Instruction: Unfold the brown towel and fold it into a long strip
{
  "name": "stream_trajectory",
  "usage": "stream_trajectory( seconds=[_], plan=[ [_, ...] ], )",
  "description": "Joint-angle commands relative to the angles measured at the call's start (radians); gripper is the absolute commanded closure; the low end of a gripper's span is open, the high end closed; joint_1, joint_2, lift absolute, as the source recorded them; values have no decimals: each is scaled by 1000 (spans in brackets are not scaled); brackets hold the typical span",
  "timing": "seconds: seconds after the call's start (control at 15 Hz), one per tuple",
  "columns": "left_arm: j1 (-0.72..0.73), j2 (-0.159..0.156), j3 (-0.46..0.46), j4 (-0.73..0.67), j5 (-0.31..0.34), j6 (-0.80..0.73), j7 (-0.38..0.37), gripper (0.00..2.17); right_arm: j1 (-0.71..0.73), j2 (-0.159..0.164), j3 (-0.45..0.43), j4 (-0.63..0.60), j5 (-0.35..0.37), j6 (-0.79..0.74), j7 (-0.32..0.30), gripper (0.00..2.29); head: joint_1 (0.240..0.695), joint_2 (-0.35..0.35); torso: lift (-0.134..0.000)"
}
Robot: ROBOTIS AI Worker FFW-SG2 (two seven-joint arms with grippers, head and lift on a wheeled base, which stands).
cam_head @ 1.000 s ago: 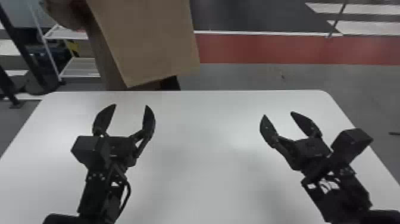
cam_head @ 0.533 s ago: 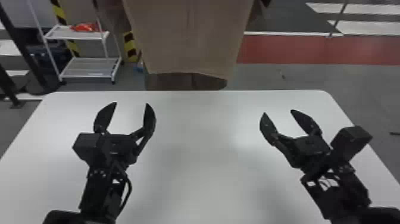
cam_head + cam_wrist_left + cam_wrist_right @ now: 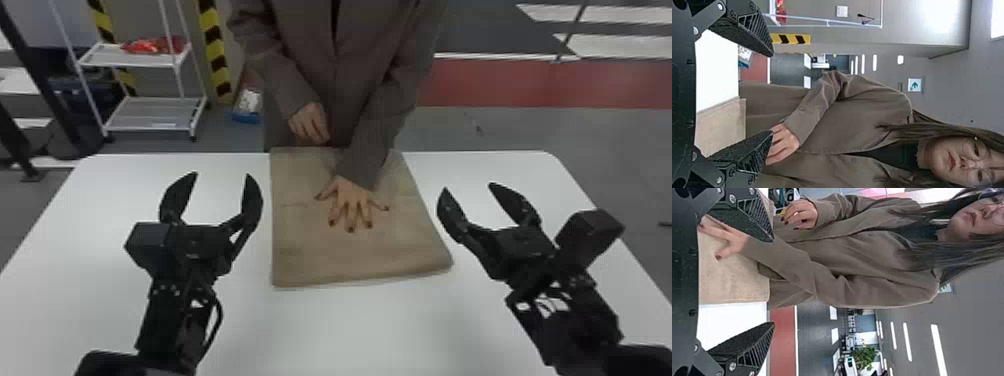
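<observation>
A white rack (image 3: 155, 111) stands behind the white table (image 3: 350, 330); the brown towel (image 3: 350, 260) lies there between left gripper (image 3: 220, 174) and right gripper (image 3: 467, 186), both spread open; a person's hand (image 3: 352, 201) and sleeve (image 3: 362, 160) hide part of it.

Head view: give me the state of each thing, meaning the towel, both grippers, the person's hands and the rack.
Towel: folded, lying flat on the table
Left gripper: open, empty
Right gripper: open, empty
Person's left hand: fingers spread, on the towel
Person's right hand: loosely curled, off the towel
Rack: upright, loaded
</observation>
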Motion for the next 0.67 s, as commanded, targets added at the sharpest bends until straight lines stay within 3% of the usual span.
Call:
stream_trajectory(
  seconds=[0.0,0.6],
  plan=[
    [-3,1,1,3,1,1,0,205,-1,0,1,2,-1,-1,0,137,695,-26,-122],
    [0,1,6,5,1,1,0,205,-1,1,1,2,-4,-1,0,137,695,-24,-122]
  ],
)
